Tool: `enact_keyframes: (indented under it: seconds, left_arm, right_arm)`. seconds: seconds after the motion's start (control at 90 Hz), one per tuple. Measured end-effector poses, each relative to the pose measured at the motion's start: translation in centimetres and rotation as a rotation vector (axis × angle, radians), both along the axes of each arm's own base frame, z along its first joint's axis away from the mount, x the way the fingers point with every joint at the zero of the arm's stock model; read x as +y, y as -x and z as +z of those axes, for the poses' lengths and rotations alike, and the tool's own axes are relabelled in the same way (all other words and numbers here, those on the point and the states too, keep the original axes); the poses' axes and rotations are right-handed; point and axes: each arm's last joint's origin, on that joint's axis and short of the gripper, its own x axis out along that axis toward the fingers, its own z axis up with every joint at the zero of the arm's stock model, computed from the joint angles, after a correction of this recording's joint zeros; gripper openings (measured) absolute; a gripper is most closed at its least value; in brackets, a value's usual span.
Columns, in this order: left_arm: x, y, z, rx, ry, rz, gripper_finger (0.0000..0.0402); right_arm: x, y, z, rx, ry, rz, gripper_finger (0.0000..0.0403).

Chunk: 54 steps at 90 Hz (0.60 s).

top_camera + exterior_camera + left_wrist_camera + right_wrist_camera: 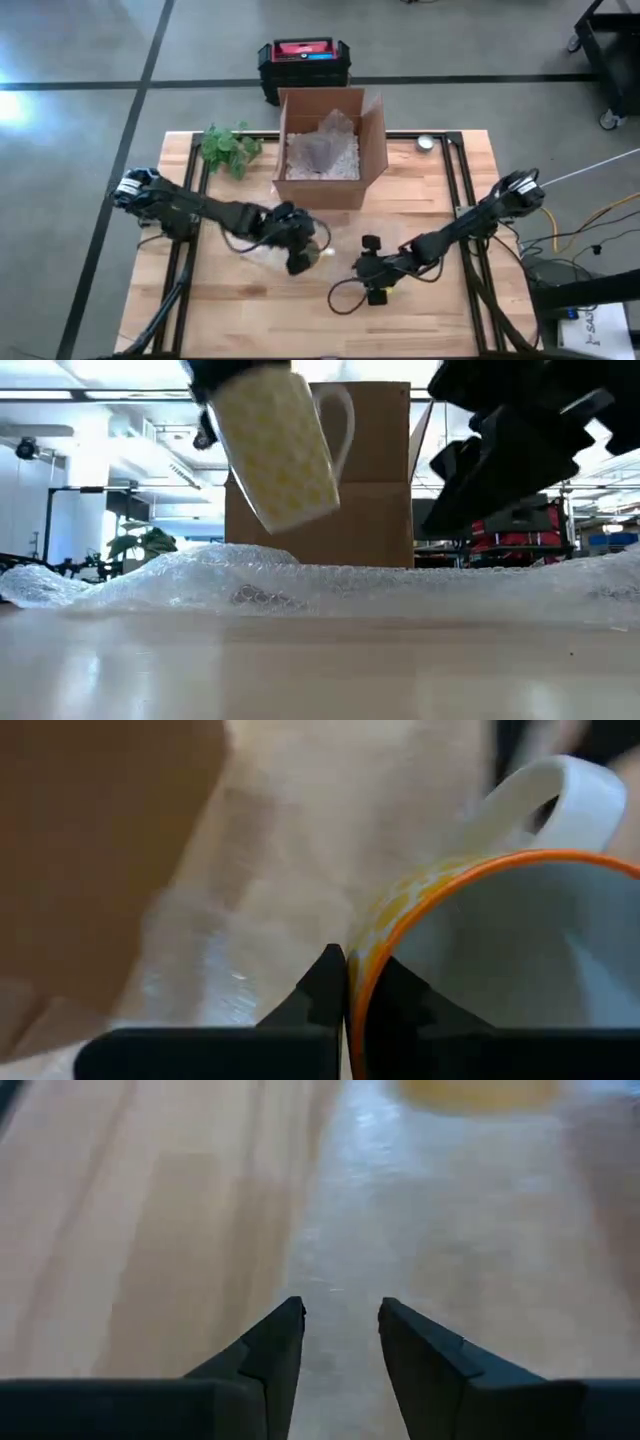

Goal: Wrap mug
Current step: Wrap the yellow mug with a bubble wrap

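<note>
Your mug is pale yellow with a faint lattice of white marks across its side; its handle is plain white, and the left wrist view shows an orange line along the rim and a white-grey inside. The bubble wrap under it is clear, with a whitish sheen. Your table is light, honey-toned wood in lengthwise strips, edged by black rails. The box at the far edge is plain brown cardboard, with grey-white filling inside. The plant toward the far left corner is green. Both arms and their fingers are black. Beyond the table you see a black case with a red top and a small blue patch.
</note>
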Motion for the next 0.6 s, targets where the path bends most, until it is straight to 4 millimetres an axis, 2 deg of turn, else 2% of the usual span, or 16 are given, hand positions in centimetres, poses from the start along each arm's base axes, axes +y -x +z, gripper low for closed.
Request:
enact_keyframes:
  seconds: [0.1, 0.278, 0.444, 0.6]
  left_arm:
    - [1.4, -0.4, -1.6, 0.058, -0.013, 0.042, 0.0006]
    - [3.3, -1.2, -3.6, 0.125, 0.046, 0.063, 0.0005]
    - [3.7, -1.7, -4.8, 0.172, 0.106, 0.034, 0.0011]
    - [3.5, -2.2, -5.0, 0.150, 0.119, 0.017, 0.0055]
  right_arm:
    - [0.0, 0.2, 0.3, 0.008, -0.015, 0.000, 0.0104]
    - [-1.1, 0.9, 2.7, -0.015, 0.019, 0.019, 0.0086]
    - [-2.8, 1.6, 5.0, -0.040, 0.019, -0.020, 0.0071]
    - [-3.8, 2.1, 6.2, -0.041, 0.003, -0.056, 0.0060]
